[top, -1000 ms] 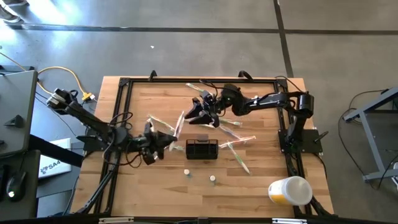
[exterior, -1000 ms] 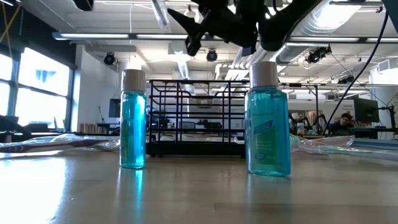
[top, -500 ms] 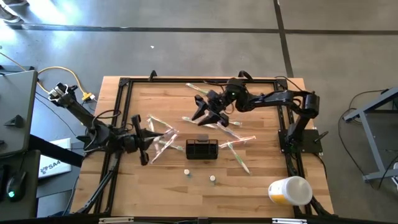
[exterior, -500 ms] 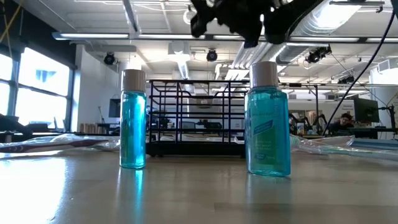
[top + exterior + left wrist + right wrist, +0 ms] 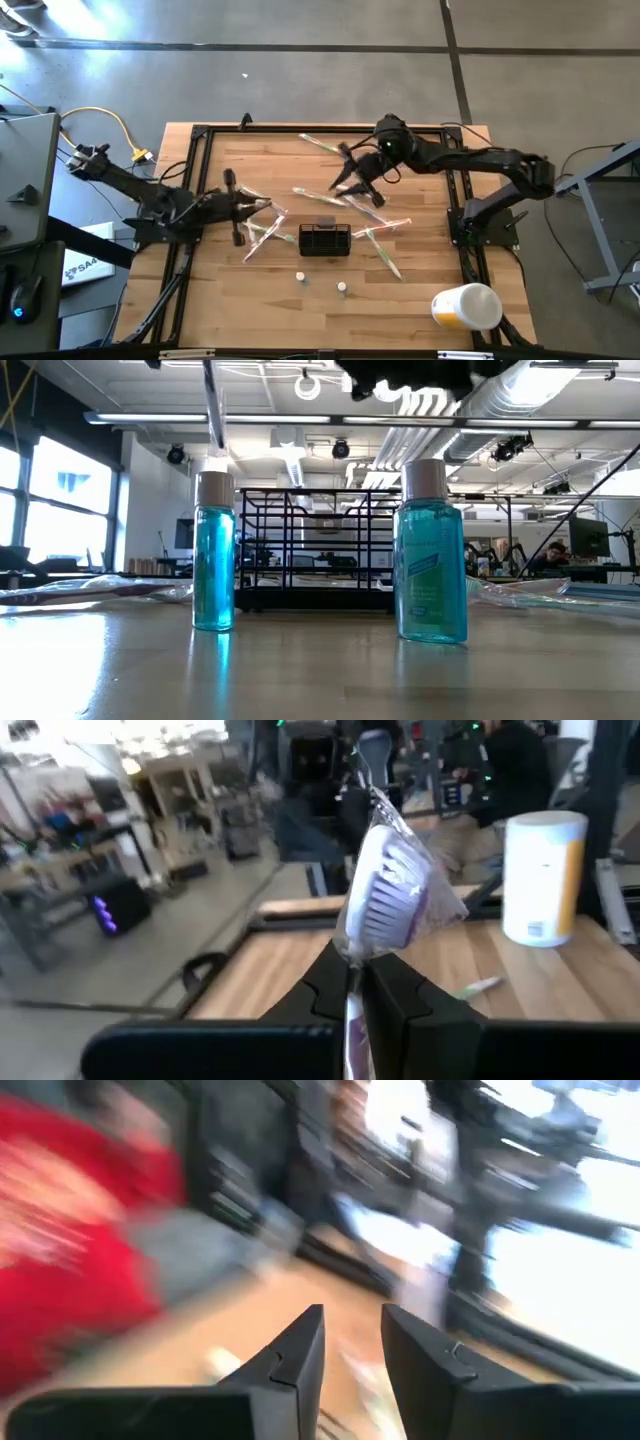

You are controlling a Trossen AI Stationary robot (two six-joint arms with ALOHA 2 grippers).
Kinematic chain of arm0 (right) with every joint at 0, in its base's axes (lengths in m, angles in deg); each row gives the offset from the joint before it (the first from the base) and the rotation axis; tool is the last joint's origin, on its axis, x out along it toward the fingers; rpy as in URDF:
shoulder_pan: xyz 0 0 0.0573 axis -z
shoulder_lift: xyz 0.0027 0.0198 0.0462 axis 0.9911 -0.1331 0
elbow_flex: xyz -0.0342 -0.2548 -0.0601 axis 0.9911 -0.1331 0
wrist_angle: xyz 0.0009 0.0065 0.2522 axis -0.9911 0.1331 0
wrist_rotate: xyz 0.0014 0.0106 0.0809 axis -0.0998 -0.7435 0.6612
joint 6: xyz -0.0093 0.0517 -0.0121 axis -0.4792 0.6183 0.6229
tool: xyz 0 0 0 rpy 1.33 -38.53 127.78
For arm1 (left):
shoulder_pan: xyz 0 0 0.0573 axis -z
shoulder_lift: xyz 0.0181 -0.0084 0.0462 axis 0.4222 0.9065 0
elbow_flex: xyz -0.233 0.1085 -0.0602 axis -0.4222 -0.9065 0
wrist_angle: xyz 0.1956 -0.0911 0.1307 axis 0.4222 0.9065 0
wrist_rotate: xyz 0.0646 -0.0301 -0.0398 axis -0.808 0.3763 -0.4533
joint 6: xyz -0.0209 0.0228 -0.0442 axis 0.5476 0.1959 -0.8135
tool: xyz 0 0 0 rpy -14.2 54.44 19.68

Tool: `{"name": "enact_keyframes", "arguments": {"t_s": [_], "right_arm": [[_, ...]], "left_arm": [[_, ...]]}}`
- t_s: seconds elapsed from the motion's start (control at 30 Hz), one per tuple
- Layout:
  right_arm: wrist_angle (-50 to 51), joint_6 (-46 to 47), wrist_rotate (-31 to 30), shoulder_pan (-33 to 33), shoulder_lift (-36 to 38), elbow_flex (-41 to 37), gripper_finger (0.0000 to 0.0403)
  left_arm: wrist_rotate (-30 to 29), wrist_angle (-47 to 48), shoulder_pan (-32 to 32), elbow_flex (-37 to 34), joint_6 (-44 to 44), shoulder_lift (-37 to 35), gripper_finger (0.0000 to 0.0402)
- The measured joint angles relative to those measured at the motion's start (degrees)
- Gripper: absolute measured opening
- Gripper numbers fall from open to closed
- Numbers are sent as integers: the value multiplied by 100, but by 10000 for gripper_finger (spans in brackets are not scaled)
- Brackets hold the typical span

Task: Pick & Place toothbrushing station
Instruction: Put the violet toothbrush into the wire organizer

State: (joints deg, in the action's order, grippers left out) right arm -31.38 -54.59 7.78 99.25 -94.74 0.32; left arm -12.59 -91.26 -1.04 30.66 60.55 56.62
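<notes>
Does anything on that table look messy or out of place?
Yes. Wrapped toothbrushes lie scattered at all angles around the small black caddy instead of in it, and the white-and-yellow cup stands upright at the table's corner.

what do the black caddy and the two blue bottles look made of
Caddy: looks like thin black coated wire, an open grid you see through. Bottles: clear glossy plastic, probably, with blue liquid showing inside and pale matte caps.

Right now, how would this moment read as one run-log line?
left gripper: shut on wrapped toothbrush, left of caddy | right gripper: jaws apart, empty, over far toothbrushes | caddy: no toothbrush visible inside
</notes>
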Motion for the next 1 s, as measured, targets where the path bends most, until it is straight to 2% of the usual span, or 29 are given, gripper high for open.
{"name": "enact_keyframes", "arguments": {"t_s": [0.1, 0.17, 0.23, 0.33, 0.43, 0.57, 0.67, 0.8, 0.9, 1.0], "right_arm": [[700, -474, -2177, -287, 285, 0, 85], [917, -460, -3294, -513, 350, -4, 82], [971, -269, -4106, -729, 352, -4, 80], [1142, 250, -4911, -947, 352, -4, 78], [1513, 718, -5119, -1051, 352, -5, 78], [1715, 1329, -5019, -1093, 352, -7, 78], [1676, 1566, -5328, -1171, 352, -4, 89], [1668, 1934, -5786, -1318, 352, 0, 130], [1652, 2160, -5770, -1438, 352, 2, 174], [1492, 2182, -5471, -1569, 329, 6, 215]], "left_arm": [[402, 142, -392, 0, -242, 26, 5], [616, 223, -617, 0, -313, 71, 5], [935, 245, -797, 0, -347, 93, 5], [1457, 375, -975, 2, -355, 136, 5], [1694, 609, -1012, 0, -402, 150, 6], [1852, 816, -1004, -2, -393, 149, 5], [2167, 795, -1004, -4, -351, 149, 5], [2397, 798, -1004, -4, -302, 208, 5], [2394, 715, -1004, -4, -284, 221, 6], [2271, 379, -1006, -7, -166, 243, 6]]}}
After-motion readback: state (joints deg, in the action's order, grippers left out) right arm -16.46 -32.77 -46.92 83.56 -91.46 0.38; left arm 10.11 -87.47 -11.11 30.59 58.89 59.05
